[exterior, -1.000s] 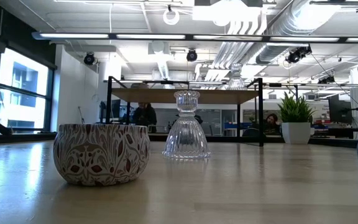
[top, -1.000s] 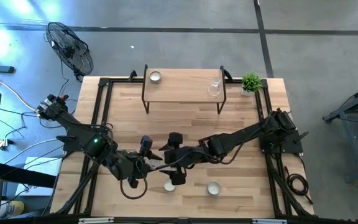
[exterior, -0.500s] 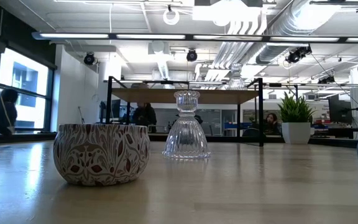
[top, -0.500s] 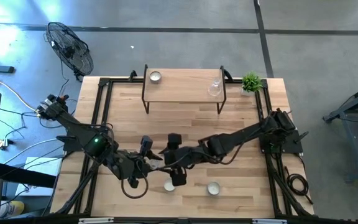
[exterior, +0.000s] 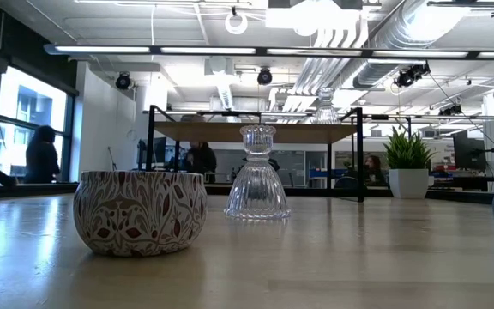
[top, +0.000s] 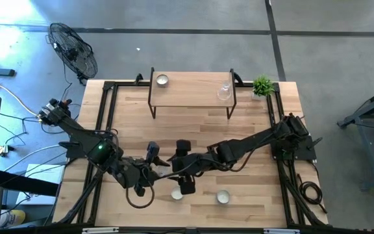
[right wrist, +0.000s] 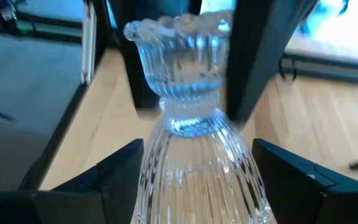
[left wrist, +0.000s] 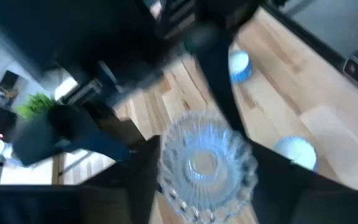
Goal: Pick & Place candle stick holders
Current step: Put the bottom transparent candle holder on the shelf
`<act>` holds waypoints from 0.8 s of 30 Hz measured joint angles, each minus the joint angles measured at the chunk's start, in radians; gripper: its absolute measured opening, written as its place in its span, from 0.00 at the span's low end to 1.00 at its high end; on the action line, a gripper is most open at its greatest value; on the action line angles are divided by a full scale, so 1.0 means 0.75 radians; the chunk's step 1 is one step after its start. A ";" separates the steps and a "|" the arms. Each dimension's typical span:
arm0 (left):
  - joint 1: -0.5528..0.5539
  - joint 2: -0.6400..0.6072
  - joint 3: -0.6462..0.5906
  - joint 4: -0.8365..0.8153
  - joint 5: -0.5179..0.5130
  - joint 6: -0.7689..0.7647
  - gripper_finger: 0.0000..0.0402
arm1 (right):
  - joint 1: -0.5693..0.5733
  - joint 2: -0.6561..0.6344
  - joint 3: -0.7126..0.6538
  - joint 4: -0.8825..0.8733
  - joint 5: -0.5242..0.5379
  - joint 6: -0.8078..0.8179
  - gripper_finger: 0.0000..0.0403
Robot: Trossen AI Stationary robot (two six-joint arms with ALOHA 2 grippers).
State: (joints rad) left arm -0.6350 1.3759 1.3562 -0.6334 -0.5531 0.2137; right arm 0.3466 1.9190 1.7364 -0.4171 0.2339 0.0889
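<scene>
A clear glass candle stick holder (right wrist: 194,124) is up in the air over the middle of the table, between my two grippers; the arms hide it in the high view. My right gripper (right wrist: 197,149) is shut on its bell-shaped base. My left gripper (left wrist: 210,186) is open, with a finger on either side of the holder's (left wrist: 207,165) other end. A second glass holder (exterior: 256,176) stands on its base on the table. A patterned tealight cup (exterior: 141,212) and a blue cup (top: 223,196) sit near the table's front edge. My right gripper pinches the bell-shaped base (right wrist: 166,168) between its two fingers, one on each side. The fingers come from the table's right, slanting down. The holder is lifted clear of the table, its cup end pointing away from this gripper. Whether my left gripper's fingers touch the holder, I cannot tell.
A low wooden shelf (top: 193,97) stands at the far edge with a tealight cup (top: 162,80) and a glass holder (top: 224,91) on it. A small green plant (top: 261,86) is at its right. The two arms cross the table's middle.
</scene>
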 joint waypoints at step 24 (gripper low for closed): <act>-0.001 -0.001 0.001 -0.008 -0.268 -0.054 0.88 | 0.004 -0.053 -0.002 -0.317 0.416 0.189 0.65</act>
State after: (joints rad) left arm -0.6353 1.3754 1.3571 -0.6397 -0.7545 0.1729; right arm 0.3496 1.8796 1.7351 -0.6547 0.5461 0.2308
